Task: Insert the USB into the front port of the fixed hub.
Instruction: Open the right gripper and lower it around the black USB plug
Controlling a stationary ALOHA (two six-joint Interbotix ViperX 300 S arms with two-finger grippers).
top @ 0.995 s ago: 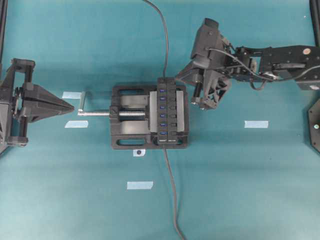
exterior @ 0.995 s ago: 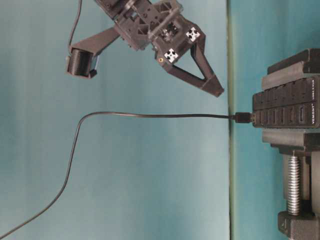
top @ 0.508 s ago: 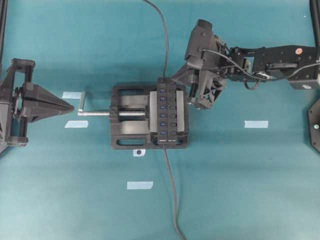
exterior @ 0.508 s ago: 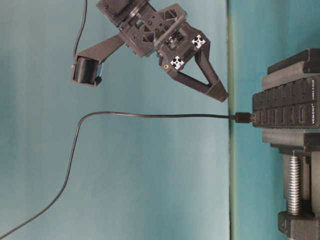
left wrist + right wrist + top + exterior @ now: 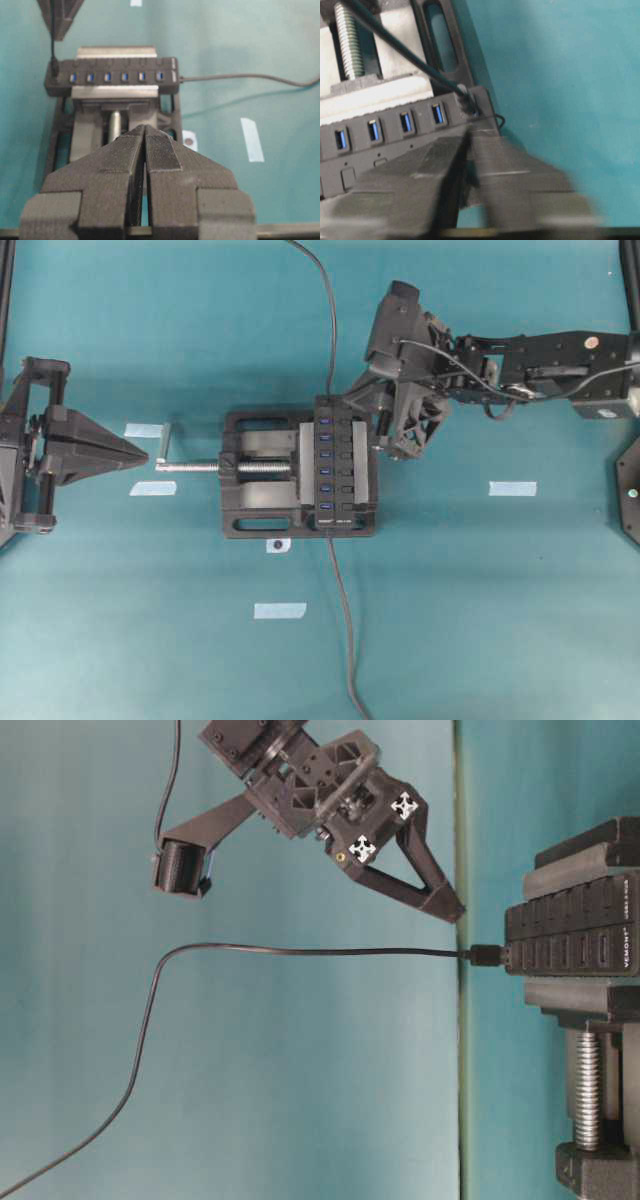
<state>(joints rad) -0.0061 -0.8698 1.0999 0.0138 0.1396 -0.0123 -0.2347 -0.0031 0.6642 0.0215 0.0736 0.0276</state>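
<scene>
Where our right gripper stands: the black wedge-fingered right gripper (image 5: 445,905) hovers just beside the hub's far end; the wrist view is blurred, so we cannot tell whether its fingers are spread or pressed together.
USB: the small dark plug on a thin dark-grey cable (image 5: 485,956) sits against the end port, apparently seated, at about ten o'clock from the fingertips in the overhead view.
Long axis: plug and cable run twelve to six, in line with the long black bar-shaped hub with blue ports (image 5: 333,460).
Nearer arm: ours on the right.
Left gripper (image 5: 145,132): pressed together, empty, well apart at nine o'clock.
Holder: black screw vise (image 5: 250,475) clamps the hub.
</scene>
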